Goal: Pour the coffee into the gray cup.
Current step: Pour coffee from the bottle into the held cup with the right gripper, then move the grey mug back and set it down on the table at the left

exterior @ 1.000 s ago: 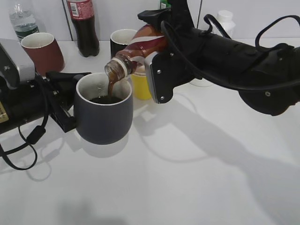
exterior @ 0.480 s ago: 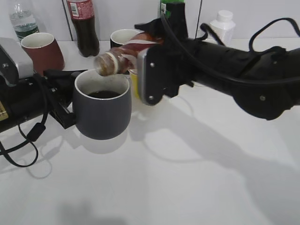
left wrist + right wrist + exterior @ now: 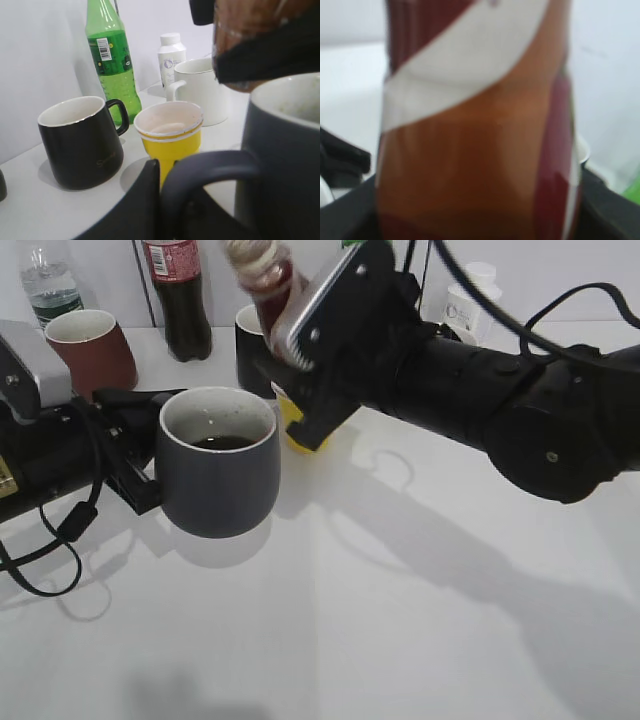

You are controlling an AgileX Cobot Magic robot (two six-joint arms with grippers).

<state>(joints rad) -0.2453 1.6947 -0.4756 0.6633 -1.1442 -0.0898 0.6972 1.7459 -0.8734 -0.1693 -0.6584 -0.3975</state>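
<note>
At left above the white surface, the gray cup is held with dark coffee inside, its loop handle clamped by the closed jaws of the left gripper. Above and just right of the cup, the right gripper holds the coffee bottle nearly upright, neck uppermost, jaws closed around its labelled body. Behind stand a black mug, yellow cup and green bottle.

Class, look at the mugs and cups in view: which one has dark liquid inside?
The gray cup, held at its handle by the left gripper. Dark coffee shows inside it; the yellow cup and black mug show none.
</note>
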